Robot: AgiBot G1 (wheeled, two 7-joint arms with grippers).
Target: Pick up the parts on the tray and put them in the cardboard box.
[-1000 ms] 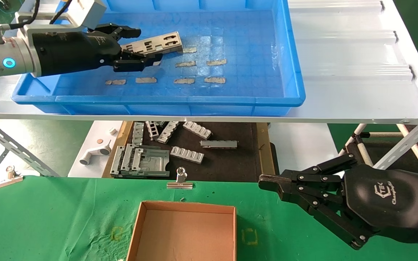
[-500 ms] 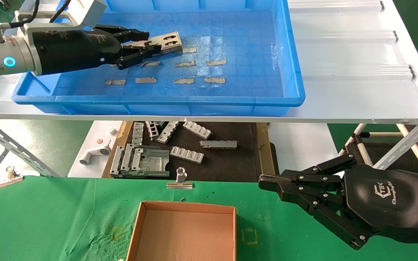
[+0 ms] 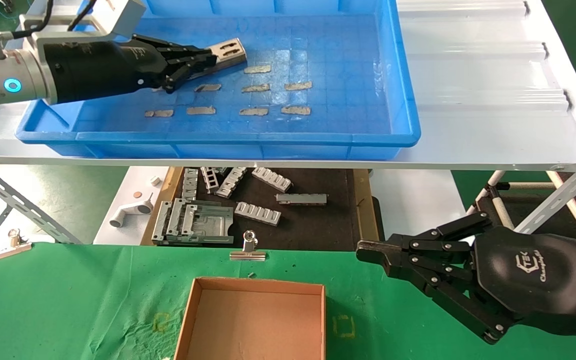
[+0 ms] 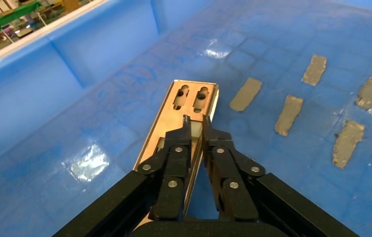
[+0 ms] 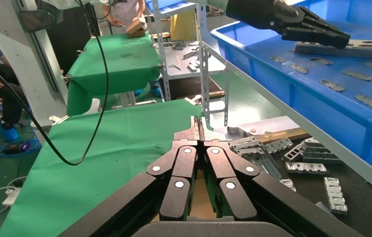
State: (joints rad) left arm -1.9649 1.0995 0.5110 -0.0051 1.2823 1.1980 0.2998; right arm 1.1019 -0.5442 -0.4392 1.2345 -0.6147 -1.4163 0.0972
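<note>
The left gripper [image 3: 207,56] reaches level into the blue tray [image 3: 403,100] from the robot's left, fingers pinched on the near end of a silver plate [image 3: 228,50] that tilts slightly off the tray floor. One plate shows; the stack's count cannot be told. Nine tan tape scraps [image 3: 258,69] dot the floor. The right gripper [image 3: 368,252] hovers clenched and empty beside the one cardboard box [image 3: 255,320].

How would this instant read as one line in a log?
left gripper: shut on part in tray | right gripper: parked, shut | cardboard box: no part inside
</note>
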